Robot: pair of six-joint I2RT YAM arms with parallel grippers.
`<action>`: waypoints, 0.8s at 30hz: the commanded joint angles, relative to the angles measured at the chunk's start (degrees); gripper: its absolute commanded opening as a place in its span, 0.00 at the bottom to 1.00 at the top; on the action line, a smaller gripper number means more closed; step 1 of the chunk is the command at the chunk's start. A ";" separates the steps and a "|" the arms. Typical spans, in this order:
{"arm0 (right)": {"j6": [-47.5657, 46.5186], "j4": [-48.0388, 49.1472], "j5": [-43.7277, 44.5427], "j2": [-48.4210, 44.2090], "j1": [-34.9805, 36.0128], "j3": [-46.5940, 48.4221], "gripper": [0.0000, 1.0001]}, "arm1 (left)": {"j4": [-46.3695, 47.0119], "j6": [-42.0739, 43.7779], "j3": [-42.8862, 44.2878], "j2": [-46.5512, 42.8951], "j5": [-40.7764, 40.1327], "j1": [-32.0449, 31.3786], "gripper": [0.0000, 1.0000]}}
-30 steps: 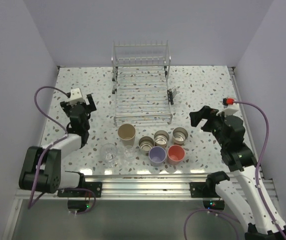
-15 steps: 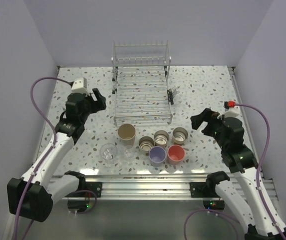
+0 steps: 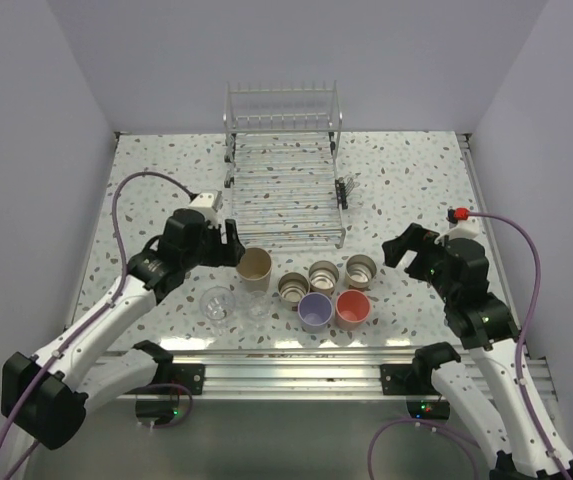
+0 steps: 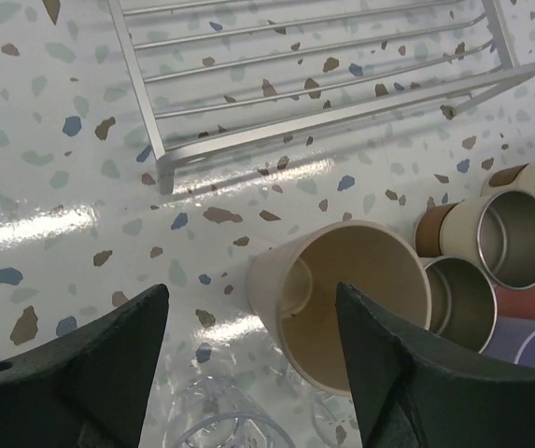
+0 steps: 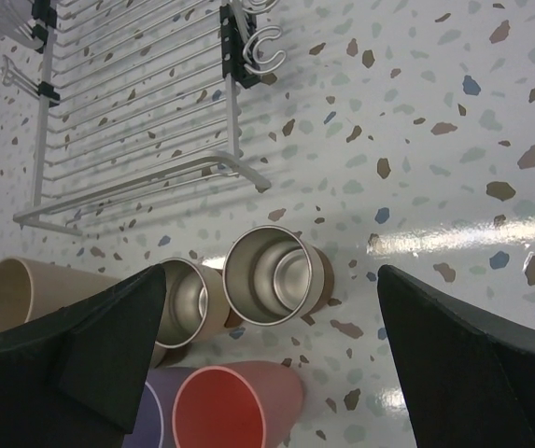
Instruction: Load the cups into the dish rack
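Observation:
The silver wire dish rack (image 3: 284, 190) stands at the back middle of the table with no cups in it. In front of it stand the beige cup (image 3: 254, 267), three metallic cups (image 3: 323, 274), a lavender cup (image 3: 314, 311), a coral-pink cup (image 3: 352, 308) and two clear cups (image 3: 218, 305). My left gripper (image 3: 224, 246) is open and empty, just left of the beige cup; in the left wrist view the beige cup's left wall lies between the fingers (image 4: 90, 373). My right gripper (image 3: 398, 245) is open and empty, right of the rightmost metallic cup (image 5: 269, 273).
The rack's near rail (image 4: 342, 117) lies close behind the beige cup. A black clip with wire hooks is on the rack's right side. A clear cup (image 4: 220, 420) stands just below my left gripper. The coral-pink cup (image 5: 234, 406) is in front of the metallic cups.
My left arm has swung from the far left of the table rightward and nearer, up to the beige cup. My right gripper has lowered slightly toward the metallic cups. No cup has moved.

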 commanded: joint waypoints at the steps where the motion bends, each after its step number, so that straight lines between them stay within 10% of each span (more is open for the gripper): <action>1: 0.57 -0.54 -1.06 0.40 0.02 2.06 0.98 | -2.04 -1.19 -1.75 1.25 0.82 -2.28 0.75; 17: 0.66 -1.85 -1.41 -0.74 0.02 0.74 0.98 | -23.65 -15.06 6.60 -8.94 -22.47 -8.97 0.74; 24: -0.75 -2.21 -1.24 -0.30 0.02 2.05 0.98 | -29.72 -14.99 8.70 -4.90 -23.38 -8.88 1.00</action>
